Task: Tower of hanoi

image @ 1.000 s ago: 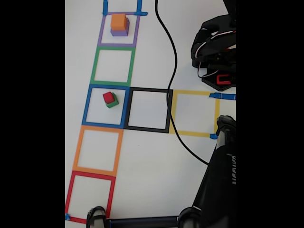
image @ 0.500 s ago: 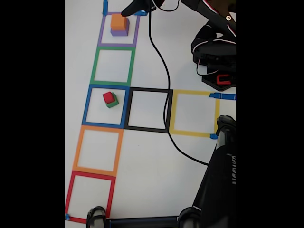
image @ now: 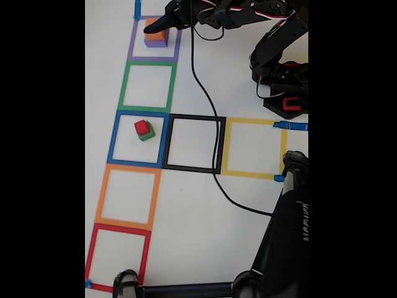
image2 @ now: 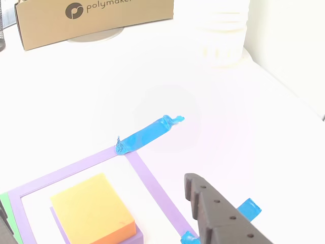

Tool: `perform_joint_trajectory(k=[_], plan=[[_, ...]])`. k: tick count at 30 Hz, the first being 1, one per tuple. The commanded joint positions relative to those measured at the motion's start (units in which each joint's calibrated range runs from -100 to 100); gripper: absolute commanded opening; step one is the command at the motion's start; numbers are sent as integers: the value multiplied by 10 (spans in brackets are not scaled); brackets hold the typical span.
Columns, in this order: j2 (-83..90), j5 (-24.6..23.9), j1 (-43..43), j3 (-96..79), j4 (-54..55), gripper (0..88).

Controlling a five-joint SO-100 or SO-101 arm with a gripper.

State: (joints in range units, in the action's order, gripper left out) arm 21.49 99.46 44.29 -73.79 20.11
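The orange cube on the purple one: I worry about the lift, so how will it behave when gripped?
The orange cube looks rigid with flat, matte sides, so it should probably grip without slipping or rolling. It merely rests on the purple cube, so a sideways nudge from the gripper could likely slide it off.

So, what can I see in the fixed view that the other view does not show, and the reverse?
Fixed view alone: the red cube on the green cube inside the blue square, the further row of tape squares, the black cable and the arm's base.

Other view alone: a cardboard box printed "polymaker" and a white ribbed container at the far end of the table.

Shared by both: the orange cube stacked on the purple cube in the purple square, with the gripper beside them.
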Motion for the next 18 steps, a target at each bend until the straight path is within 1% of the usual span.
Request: perform_joint_trajectory(k=[1,5,14,18], plan=[[-59,5,2,4,105,452],[-132,5,-9,13,177,452],[-273,5,-29,62,273,446],[-302,5,-29,71,297,444]])
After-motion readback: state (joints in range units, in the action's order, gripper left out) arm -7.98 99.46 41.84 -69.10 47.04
